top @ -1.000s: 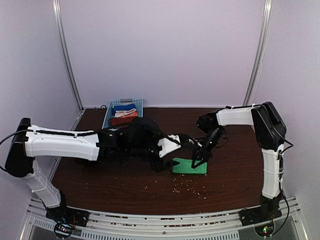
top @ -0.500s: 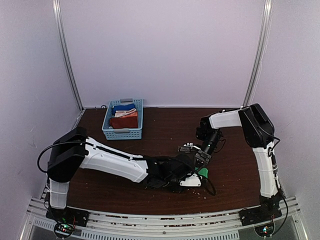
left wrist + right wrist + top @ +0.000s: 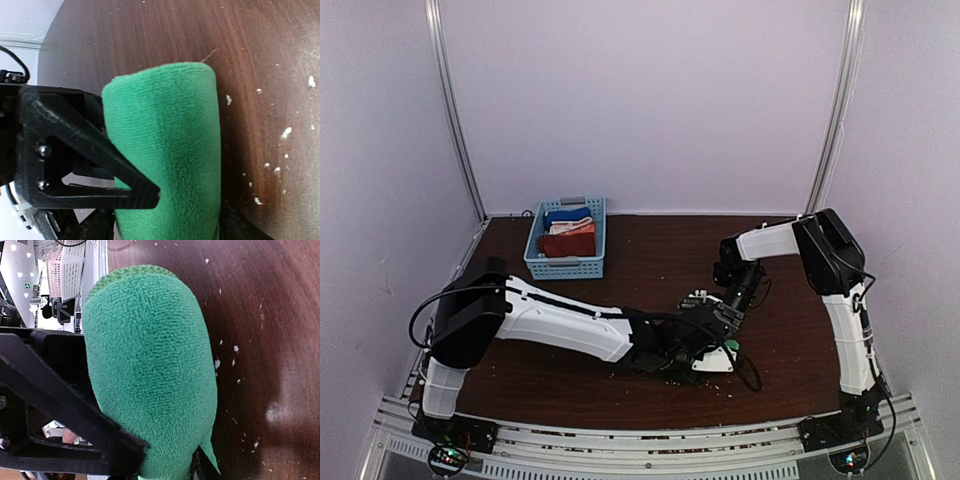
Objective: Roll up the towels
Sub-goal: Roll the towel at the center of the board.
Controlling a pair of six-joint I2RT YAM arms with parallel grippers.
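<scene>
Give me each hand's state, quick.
Left hand: straddles the green towel; grip cannot be told.
Right hand: closed on the green towel.

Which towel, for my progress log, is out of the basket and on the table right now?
The bright green terry-cloth towel, bundled into a roll on the dark wooden table; the rust-brown cloth towel sits in the light blue plastic basket.

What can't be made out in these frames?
- Top view: green towel almost wholly hidden under the left arm and right arm.
- Wrist views: towel's near end cut off by the bottom edge; whether either arm's jaws pinch it is unclear.
- Top view: cloths in the basket too small to tell rolled or folded.
</scene>
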